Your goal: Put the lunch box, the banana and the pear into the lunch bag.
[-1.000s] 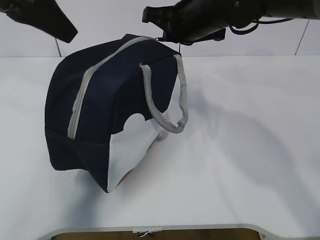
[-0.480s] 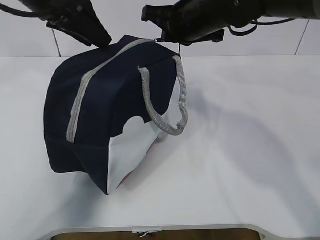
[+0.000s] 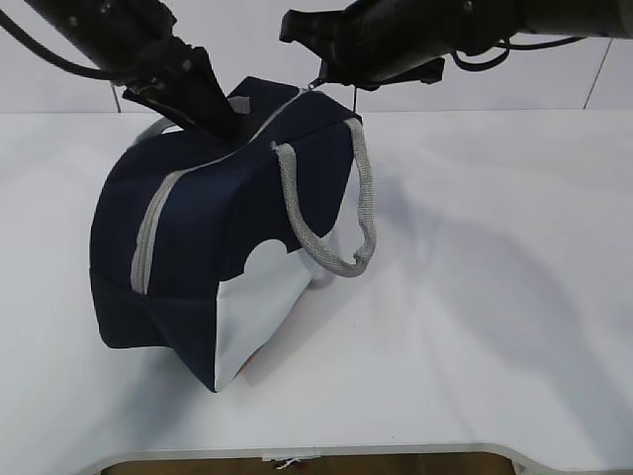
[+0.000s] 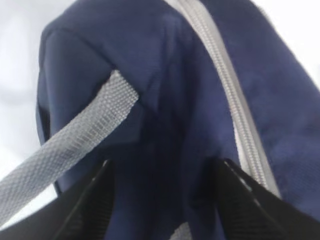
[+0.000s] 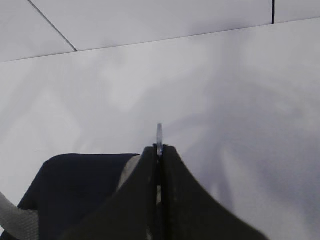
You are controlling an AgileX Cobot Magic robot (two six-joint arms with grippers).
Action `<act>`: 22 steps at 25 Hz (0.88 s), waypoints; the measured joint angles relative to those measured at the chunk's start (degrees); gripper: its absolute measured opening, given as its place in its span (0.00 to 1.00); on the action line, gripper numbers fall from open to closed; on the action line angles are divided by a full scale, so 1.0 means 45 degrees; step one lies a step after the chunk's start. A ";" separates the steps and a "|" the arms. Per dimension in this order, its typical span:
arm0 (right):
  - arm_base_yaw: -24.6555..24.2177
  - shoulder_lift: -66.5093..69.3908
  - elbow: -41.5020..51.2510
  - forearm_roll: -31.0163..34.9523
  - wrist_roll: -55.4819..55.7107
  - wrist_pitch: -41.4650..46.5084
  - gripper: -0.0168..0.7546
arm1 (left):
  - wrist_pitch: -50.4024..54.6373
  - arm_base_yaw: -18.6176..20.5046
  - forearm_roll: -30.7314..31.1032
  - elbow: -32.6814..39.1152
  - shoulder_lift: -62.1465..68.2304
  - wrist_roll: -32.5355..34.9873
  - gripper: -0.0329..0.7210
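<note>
The lunch bag (image 3: 218,247) stands on the white table (image 3: 495,297), its zipper (image 3: 158,213) closed along the top. The right gripper (image 5: 159,150) pinches the zipper pull (image 5: 159,134). The left gripper (image 3: 213,117) presses the navy fabric, fingers spread. Opening seems in hand; next, a steady pull along the zipper.

One lunch bag (image 3: 208,247) sits on one white table (image 3: 475,327). The bag carries one grey zipper (image 3: 158,213) along its top and two grey webbing handles — one (image 3: 326,198) looping over the near side, the other (image 3: 148,129) showing behind the far edge as a short strip right of the left gripper and a curved piece left of it. One white side panel (image 3: 259,312) faces the camera. Two arms enter from above, each with one end effector — the left end effector (image 3: 223,121) and the right end effector (image 3: 326,71) — so two in all.
</note>
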 joint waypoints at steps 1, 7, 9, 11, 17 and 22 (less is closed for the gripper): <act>0.0000 0.0000 0.0000 0.0024 0.0000 0.0000 0.04 | -0.0013 0.0000 0.0000 0.0000 0.0054 -0.0036 0.67; 0.0000 0.0000 0.0000 0.0038 0.0000 0.0000 0.04 | 0.0017 0.0000 0.0026 0.0000 0.0122 -0.0557 0.65; 0.0000 0.0000 0.0000 0.0062 0.0000 0.0000 0.04 | 0.0017 0.0000 0.0216 0.0000 0.0122 -0.0641 0.59; 0.0000 0.0000 0.0000 0.0069 0.0000 -0.0028 0.04 | 0.0037 0.0000 0.0359 0.0000 0.0122 -0.0926 0.51; 0.0000 0.0000 0.0000 0.0089 0.0000 -0.0104 0.04 | 0.0045 0.0000 0.0548 0.0000 0.0122 -0.1987 0.39; 0.0000 0.0129 0.0000 0.0089 0.0000 -0.0361 0.04 | 0.0045 -0.0031 0.0848 0.0000 0.0122 -0.2093 0.10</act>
